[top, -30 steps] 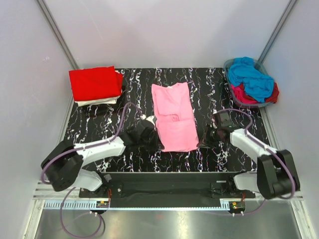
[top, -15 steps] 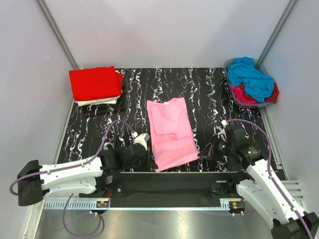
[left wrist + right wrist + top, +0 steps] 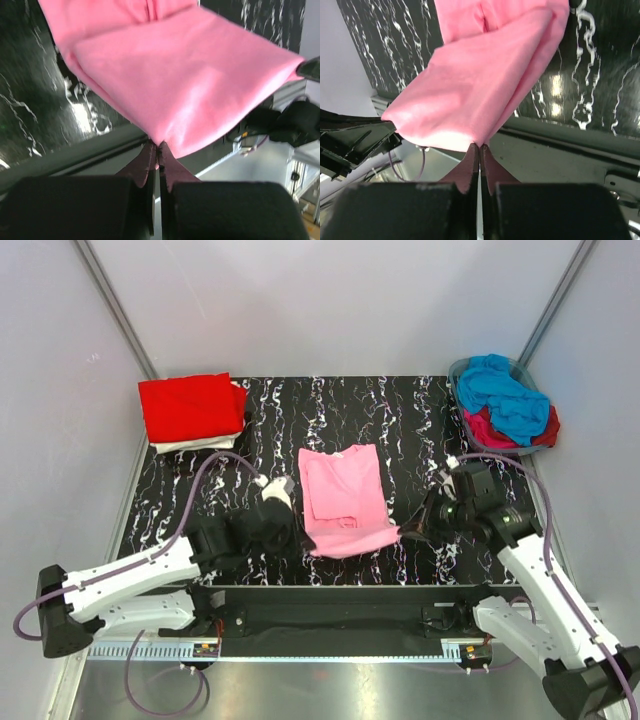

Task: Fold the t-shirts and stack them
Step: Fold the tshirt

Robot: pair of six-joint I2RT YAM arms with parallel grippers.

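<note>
The light pink t-shirt [image 3: 345, 498] lies partly folded on the black marbled table [image 3: 400, 420], its near edge lifted off the surface. My left gripper [image 3: 303, 533] is shut on the shirt's near left corner [image 3: 159, 140]. My right gripper [image 3: 400, 531] is shut on the near right corner [image 3: 481, 141]. The cloth hangs taut between them above the front edge. A folded red t-shirt [image 3: 190, 406] lies on a white one [image 3: 205, 443] at the back left. Bright blue [image 3: 505, 390] and magenta [image 3: 490, 428] t-shirts lie bunched in the basket.
The grey-rimmed plastic basket [image 3: 462, 370] stands at the back right corner. A black rail [image 3: 330, 605] runs along the near table edge between the arm bases. White walls close in the left, right and back.
Both grippers have lifted the pink shirt's near edge and carried it away from the front edge toward the back, so the shirt now looks shorter. Both arms have moved up.
</note>
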